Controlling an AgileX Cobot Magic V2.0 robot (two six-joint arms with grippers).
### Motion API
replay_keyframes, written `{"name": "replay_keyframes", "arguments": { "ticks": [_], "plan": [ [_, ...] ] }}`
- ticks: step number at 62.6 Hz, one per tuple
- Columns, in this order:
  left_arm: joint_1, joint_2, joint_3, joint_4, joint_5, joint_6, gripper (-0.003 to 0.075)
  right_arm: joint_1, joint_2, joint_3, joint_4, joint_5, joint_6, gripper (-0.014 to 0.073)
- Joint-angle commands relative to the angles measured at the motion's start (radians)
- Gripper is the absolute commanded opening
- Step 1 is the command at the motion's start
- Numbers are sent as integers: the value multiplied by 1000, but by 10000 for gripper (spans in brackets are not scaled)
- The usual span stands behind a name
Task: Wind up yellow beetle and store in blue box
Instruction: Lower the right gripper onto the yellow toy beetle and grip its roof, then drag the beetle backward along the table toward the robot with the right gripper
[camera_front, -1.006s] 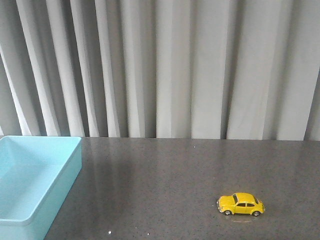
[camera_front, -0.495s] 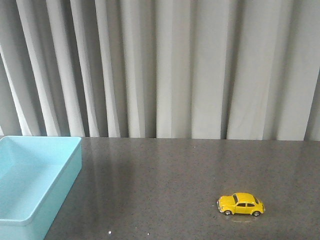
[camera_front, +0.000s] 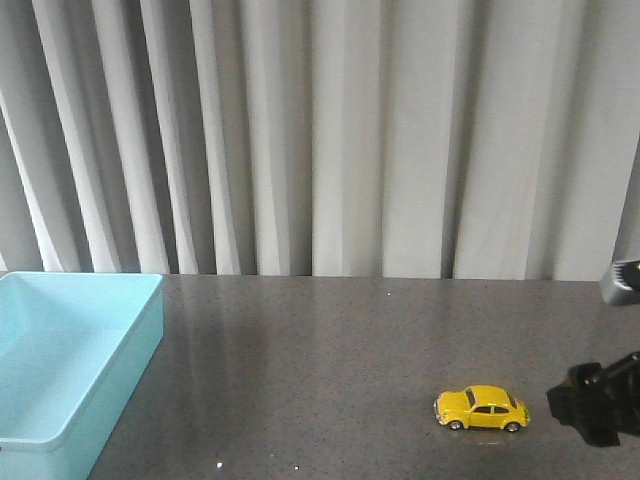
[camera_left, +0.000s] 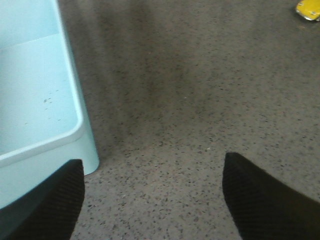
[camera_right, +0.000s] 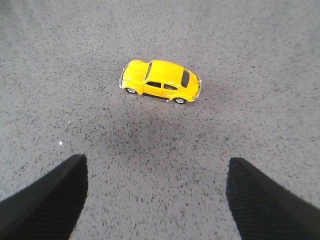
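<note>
Beetle: the yellow beetle (camera_front: 481, 408) stood on its wheels on the dark speckled table (camera_front: 340, 360), right of centre, side-on to my front camera.
Right arm: I saw the right gripper (camera_right: 156, 200) hanging above the table just short of the car, fingers (camera_right: 47, 200) spread wide and holding nothing — from the front it showed only as a dark shape at the right edge (camera_front: 600, 400).
Left arm: the left gripper (camera_left: 150, 200) hovered low, also spread and empty, one finger beside the blue box's corner.
Box: the blue box (camera_front: 140, 345) sat at the table's left edge, well apart from the car.
Room: bare tabletop lay between box and car — curtain (camera_front: 320, 140) behind.
</note>
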Motion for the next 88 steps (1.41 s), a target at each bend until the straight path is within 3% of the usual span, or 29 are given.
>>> {"name": "replay_keyframes", "arguments": {
  "ticks": [1,22,35,88],
  "plan": [
    [-40,-5,-30,-10,-68,11,560,-6,105,-137,-6,4,35,542],
    [-43,-5,-30,-10,-59,13,560,-51,483,-494,43,206,99,541],
    [-43,-5,-30,-10,-63,13,560,-61,626,-629,81,269,51,540],
    [-43,-5,-30,-10,-65,13,560,-56,819,-695,152,175,-1,540]
  ]
}}
